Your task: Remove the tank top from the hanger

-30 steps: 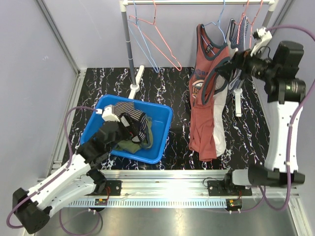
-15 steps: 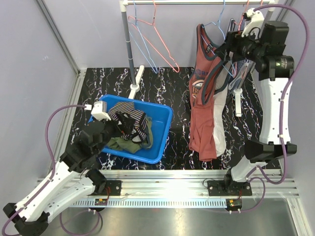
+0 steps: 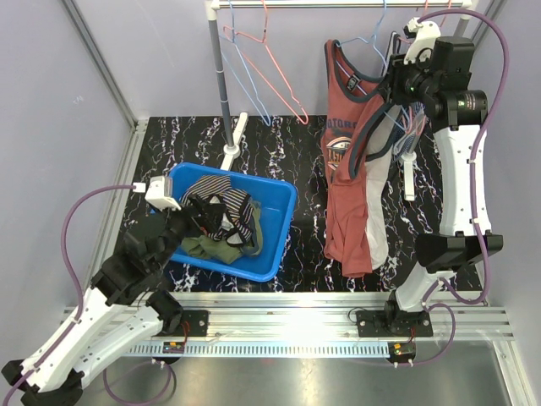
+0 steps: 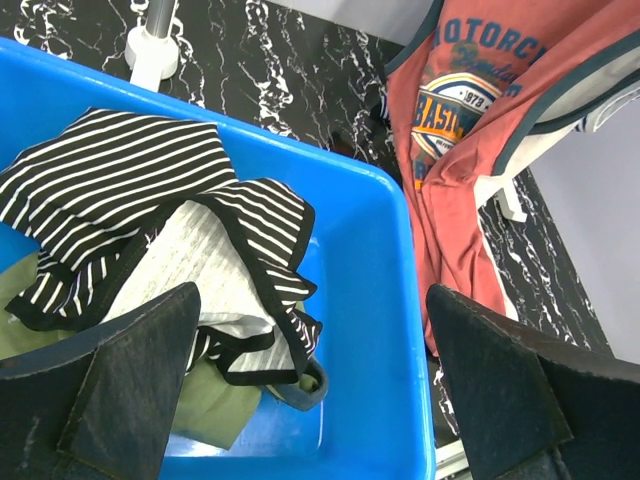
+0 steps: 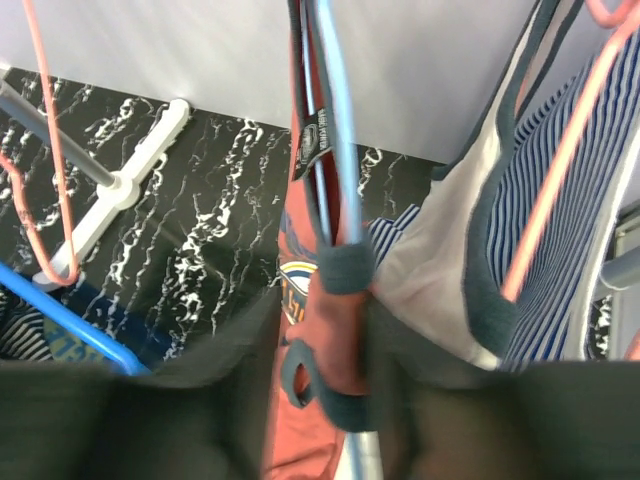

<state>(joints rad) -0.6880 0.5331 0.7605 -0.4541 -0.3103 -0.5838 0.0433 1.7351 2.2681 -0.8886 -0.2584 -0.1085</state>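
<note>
The tank top (image 3: 347, 178) hangs from a light blue wire hanger (image 5: 335, 150) on the rail (image 3: 338, 4) at the back right of the table, its hem trailing low over the black marbled tabletop (image 3: 287, 144). It is rust red, with dark teal binding round the neck and both armholes, and a round blue, white and orange motorcycle print on the chest. A small dark label shows inside the neck.

The right gripper (image 5: 325, 335) is up at the shoulder of the garment. Its 2 blurred fingers stand on either side of 1 bound strap and the hanger wire, close against the cloth. Whether they are pressing on it I cannot tell.

Just beside this strap hangs a white garment with grey trim (image 5: 450, 260).

The left gripper (image 4: 310, 300) hovers with its jaws spread wide over a blue bin (image 3: 279, 245) holding a black-and-white striped top (image 4: 120, 190).
</note>
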